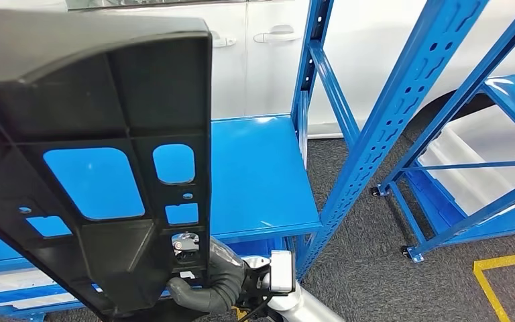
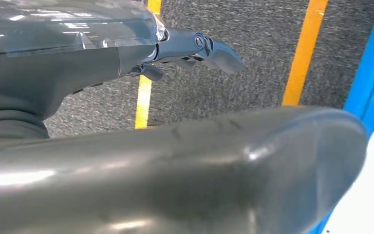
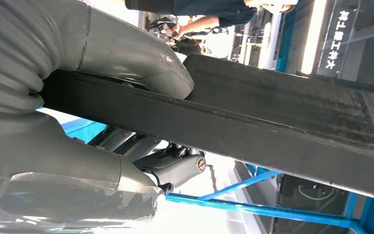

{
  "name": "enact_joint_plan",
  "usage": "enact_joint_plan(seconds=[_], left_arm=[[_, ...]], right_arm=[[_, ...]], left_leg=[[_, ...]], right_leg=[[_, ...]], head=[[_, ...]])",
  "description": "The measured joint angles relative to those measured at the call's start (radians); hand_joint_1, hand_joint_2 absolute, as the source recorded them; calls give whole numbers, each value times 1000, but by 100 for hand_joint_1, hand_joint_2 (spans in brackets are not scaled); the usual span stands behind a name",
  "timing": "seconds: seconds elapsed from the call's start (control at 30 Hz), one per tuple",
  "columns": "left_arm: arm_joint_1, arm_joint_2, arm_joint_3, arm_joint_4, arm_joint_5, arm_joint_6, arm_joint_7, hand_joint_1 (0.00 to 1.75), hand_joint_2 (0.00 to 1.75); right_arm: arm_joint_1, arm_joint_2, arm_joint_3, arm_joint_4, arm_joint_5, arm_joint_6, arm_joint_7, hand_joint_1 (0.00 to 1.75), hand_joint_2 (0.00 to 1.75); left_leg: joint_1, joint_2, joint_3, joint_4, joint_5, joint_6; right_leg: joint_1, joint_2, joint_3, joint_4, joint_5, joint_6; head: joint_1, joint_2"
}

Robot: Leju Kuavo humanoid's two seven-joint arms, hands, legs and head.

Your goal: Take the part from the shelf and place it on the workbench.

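A large black plastic part (image 1: pixel 94 100) with ribs and several cut-outs stands tilted close in front of me in the head view, above the blue shelf board (image 1: pixel 261 168). My right hand (image 1: pixel 214 275) grips its lower edge from below. In the right wrist view the thumb (image 3: pixel 126 53) presses on one face of the part's (image 3: pixel 282 122) thick edge, and darker fingers (image 3: pixel 175 168) lie against the other face. My left hand (image 2: pixel 102 63) hangs over the grey carpet with its fingers (image 2: pixel 216 48) stretched out and nothing in it.
Blue rack uprights (image 1: pixel 402 100) stand right of the shelf board, with a second blue rack (image 1: pixel 503 134) further right. A white car (image 1: pixel 268 40) is behind the shelf. Yellow lines (image 1: pixel 503 268) mark the carpet. A person (image 3: pixel 204 19) stands beyond the part.
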Motion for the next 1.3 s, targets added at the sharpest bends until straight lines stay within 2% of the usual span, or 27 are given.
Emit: enact_joint_plan(seconds=[0.03,0.07,0.13,0.2,0.3,0.33,0.37,0.4,0.47,0.5,0.53,0.57,0.6,0.63,0.7,0.73,0.77,0.87,0.93,1.0,1.07,1.1,1.13,1.2,1.23,1.27,1.3], left_arm=[[0,0,-1,0,0,0,0,0,0],[0,0,-2,0,0,0,0,0,0],[-1,0,-4,0,0,0,1,0,0],[-1,0,-7,0,0,0,1,0,0],[-1,0,-12,0,0,-1,1,0,0],[-1,0,-14,0,0,-1,1,0,0],[-1,1,-15,0,0,-1,1,0,0],[-1,1,-16,0,0,-1,1,0,0],[-1,1,-18,0,0,-1,2,0,0],[-2,2,-19,0,0,-1,2,0,0],[-2,2,-19,0,0,0,2,0,0],[-2,2,-20,0,0,0,3,0,0],[-2,2,-20,0,0,0,3,0,0],[-4,2,-20,0,0,1,3,0,0],[-8,3,-20,0,0,1,5,0,0],[-9,4,-20,0,0,2,5,0,0],[-10,4,-21,0,0,2,6,0,0],[-8,4,-21,0,0,4,9,0,0],[-8,3,-21,0,0,4,10,0,0],[-9,3,-21,0,0,5,11,0,0],[-10,3,-21,0,0,7,12,0,0],[-10,3,-21,0,0,7,12,0,0],[-10,3,-21,0,0,8,12,0,0],[-10,3,-21,0,0,9,12,0,0],[-10,3,-21,0,0,10,12,0,0],[-10,3,-21,0,0,10,12,0,0],[-10,3,-21,0,0,10,12,0,0]], right_arm=[[0,-2,0,0,1,0,0,175,175],[0,-4,0,1,2,0,0,175,175],[-2,-5,0,0,4,-1,0,175,175],[-5,-5,0,0,5,-1,-1,175,175],[-8,-6,0,0,6,-1,-2,175,175],[-9,-6,0,0,6,-1,-3,175,175],[-9,-6,0,0,6,-1,-3,175,175],[-9,-5,0,0,6,-1,-4,175,175],[-9,-5,0,0,6,-1,-5,175,175],[-9,-5,0,1,6,-1,-5,175,175],[-9,-5,0,2,6,-1,-5,175,175],[-9,-5,0,2,6,-1,-5,175,175],[-9,-6,0,3,6,-1,-5,175,175],[-9,-6,0,3,6,0,-5,175,175],[-9,-5,0,2,6,0,-6,175,175],[-10,-5,0,2,6,0,-6,175,175],[-11,-4,0,2,6,0,-6,175,175],[-12,-3,0,3,6,0,-7,175,175],[-12,-4,0,3,6,0,-7,175,175],[-13,-4,0,7,6,1,-8,175,175],[-13,-5,0,15,4,2,-8,175,175],[-14,-5,0,17,3,3,-8,175,175],[-15,-5,1,19,1,3,-8,175,175],[-21,-4,2,19,-3,4,-9,175,175],[-24,-4,4,20,-4,5,-10,175,175],[-28,-3,5,21,-6,6,-11,175,175],[-30,-2,6,23,-7,6,-12,175,175]], left_leg=[[0,0,-9,1,6,-2],[0,0,-18,3,13,-4],[0,0,-34,7,24,-10],[0,-1,-42,9,37,-22],[1,-2,-43,3,57,-44],[3,-2,-48,7,50,-49],[5,-3,-57,26,24,-53],[6,-3,-71,65,-20,-55],[6,-4,-105,193,-124,-58],[6,-4,-114,253,-152,-60],[5,-4,-110,288,-155,-61],[5,-4,-90,290,-138,-59],[4,-4,-52,255,-112,-56],[2,-4,2,191,-92,-50],[-5,-5,102,50,-93,-38],[-9,-5,128,6,-101,-32],[-13,-5,135,-14,-105,-28],[-9,-4,124,-25,-84,-14],[-6,-3,122,-29,-78,-11],[-4,1,84,-29,-46,-5],[-4,3,30,-24,-4,-2],[-2,4,14,-20,6,-6],[-1,3,-1,-14,13,-10],[-1,3,-24,-1,25,-20],[-2,3,-30,4,31,-27],[-2,3,-34,5,39,-35],[-2,3,-36,5,47,-42]], right_leg=[[-3,0,5,13,-1,2],[-5,-1,31,-14,16,3],[-8,-2,122,-153,60,0],[-3,-2,182,-252,86,-7],[5,-1,178,-267,104,-26],[3,-2,171,-269,113,-34],[2,-4,162,-273,125,-43],[0,-5,151,-275,137,-50],[4,-6,123,-275,159,-58],[6,-6,108,-274,170,-59],[9,-6,92,-273,180,-59],[11,-6,78,-271,190,-59],[12,-6,64,-268,200,-57],[13,-6,52,-265,208,-55],[16,-7,35,-259,223,-47],[15,-8,31,-259,231,-42],[14,-9,29,-260,239,-36],[14,-9,26,-265,256,-22],[15,-8,24,-264,255,-20],[4,-7,-14,-117,142,-4],[-10,-6,-30,24,61,14],[-12,-6,0,2,89,16],[-14,-7,46,-50,114,17],[-14,-6,146,-188,111,12],[-11,-6,176,-235,98,8],[-7,-5,188,-261,87,2],[-5,-4,186,-267,92,-6]], head=[[0,0],[0,0],[0,0],[0,0],[0,0],[0,0],[0,0],[0,0],[0,0],[0,0],[0,0],[0,0],[0,0],[0,0],[0,0],[0,0],[0,0],[0,0],[0,0],[0,0],[0,0],[0,0],[0,0],[0,0],[0,0],[0,0],[0,0]])
